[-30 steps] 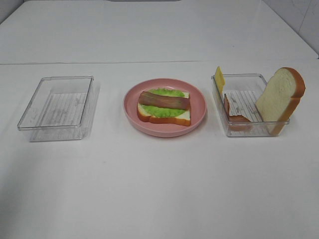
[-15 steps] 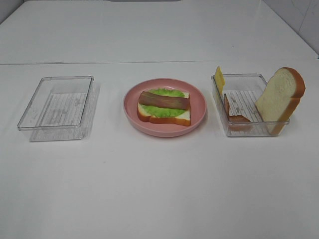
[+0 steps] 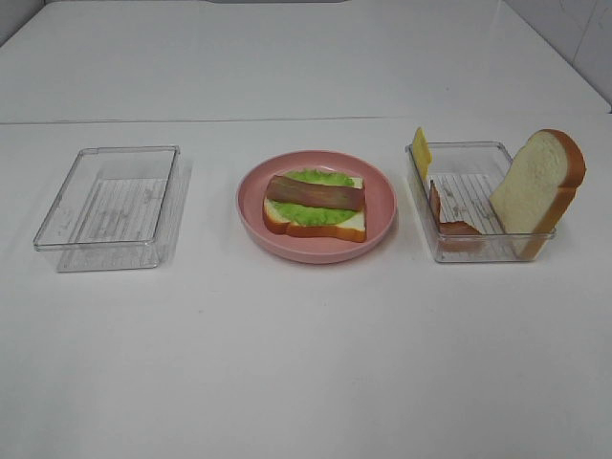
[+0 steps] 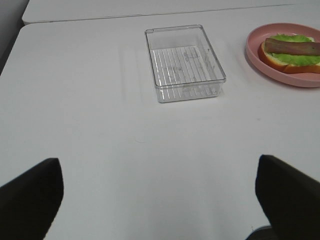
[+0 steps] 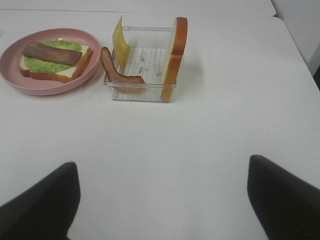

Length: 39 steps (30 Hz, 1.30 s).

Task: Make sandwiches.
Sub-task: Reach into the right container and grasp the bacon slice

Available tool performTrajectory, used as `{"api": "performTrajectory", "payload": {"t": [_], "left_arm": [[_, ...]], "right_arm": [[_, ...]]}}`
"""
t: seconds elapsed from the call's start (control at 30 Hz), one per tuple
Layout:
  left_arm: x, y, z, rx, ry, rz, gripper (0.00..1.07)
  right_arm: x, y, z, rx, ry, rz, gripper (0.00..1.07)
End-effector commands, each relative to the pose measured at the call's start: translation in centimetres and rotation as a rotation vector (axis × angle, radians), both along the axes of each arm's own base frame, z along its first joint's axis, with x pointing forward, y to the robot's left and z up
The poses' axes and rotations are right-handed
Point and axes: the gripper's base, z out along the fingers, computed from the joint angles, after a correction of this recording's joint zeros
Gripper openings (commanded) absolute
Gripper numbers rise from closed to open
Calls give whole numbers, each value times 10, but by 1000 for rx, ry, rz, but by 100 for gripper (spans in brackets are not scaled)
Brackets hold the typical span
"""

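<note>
Pink plate (image 3: 384, 203) at the middle of the white table (image 3: 306, 363), taken as the landmark; on it lies the half-built sandwich: a base bread slice (image 3: 349, 226) flat on the plate, ruffled lettuce (image 3: 316, 213) over it, and one bacon strip (image 3: 316, 192) uppermost. The strip's long axis runs across the plate, one end pointing to each tray, slightly skewed.

To one side of the plate stands a clear tray (image 3: 462, 146) with the remaining parts. A second bread slice (image 3: 535, 186) stands on edge in the part of it farthest from the plate, rounded top up, leaning away from the plate. A yellow cheese slice (image 3: 421, 151) stands upright at a corner nearest the plate, rising above the rim; a second bacon strip (image 3: 448, 220) rests against the wall nearest the plate, its lower end on the tray floor.

On the plate's opposite side, well apart from it, sits an empty clear tray (image 3: 129, 150).

Left gripper (image 4: 160, 200): fingers (image 4: 30, 197) spread wide, nothing between them; it hangs over bare table near the empty tray. Right gripper (image 5: 160, 200): fingers (image 5: 285, 197) likewise wide apart and empty, over bare table near the filled tray.
</note>
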Motion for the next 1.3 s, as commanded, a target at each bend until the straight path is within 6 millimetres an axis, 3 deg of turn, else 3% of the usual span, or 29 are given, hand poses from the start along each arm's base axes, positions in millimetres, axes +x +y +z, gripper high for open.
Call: {"api": "performTrajectory", "payload": {"t": [0.03, 1.1, 1.27, 1.3], "left_arm": [[-2, 0, 1, -6, -35, -3, 98], [-2, -2, 1, -20, -38, 56, 98], [-2, -2, 1, -20, -38, 56, 98], [-2, -2, 1, -20, -38, 56, 98]], "right_arm": [[-2, -1, 0, -3, -17, -1, 82], [-2, -1, 0, -9, -17, -5, 82], [8, 0, 3, -2, 45, -14, 82], [18, 1, 7, 9, 86, -25, 82]]}}
